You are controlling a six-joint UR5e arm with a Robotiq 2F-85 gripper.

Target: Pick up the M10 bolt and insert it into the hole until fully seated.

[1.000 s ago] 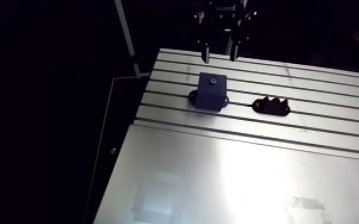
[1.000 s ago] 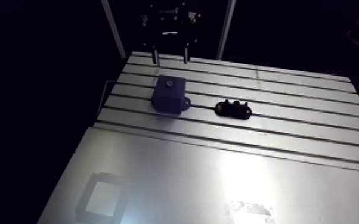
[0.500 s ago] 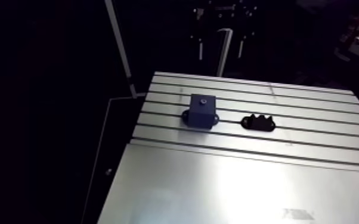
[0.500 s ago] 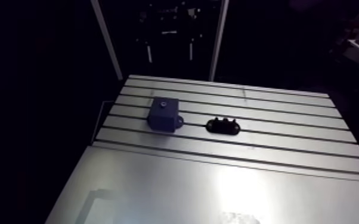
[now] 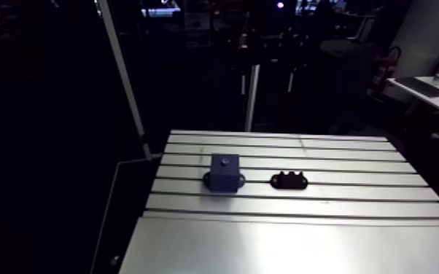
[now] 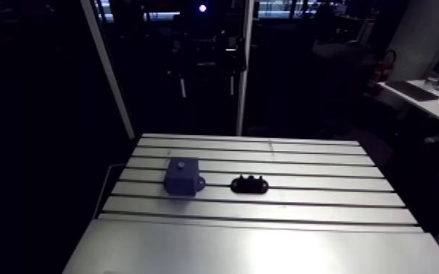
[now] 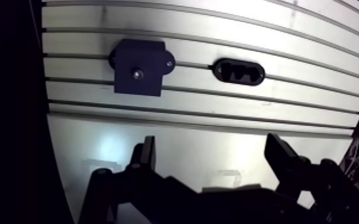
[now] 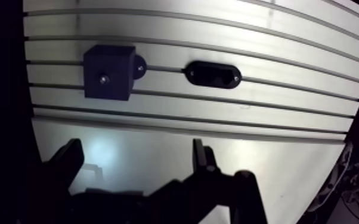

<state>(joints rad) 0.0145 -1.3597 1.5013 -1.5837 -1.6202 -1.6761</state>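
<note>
Seemingly done — the gripper [image 7: 212, 144] hangs wide and empty, well clear of the blue block [image 7: 138, 59]; a bright bolt head [image 7: 137, 74] shows in the block's hole, likely seated — the black cradle [image 7: 239, 71] beside the block looks vacant.

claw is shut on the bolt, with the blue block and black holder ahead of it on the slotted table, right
Not quite: the wrist view shows the claw open and empty. The blue block and black holder do lie ahead of it on the slotted table.
</note>
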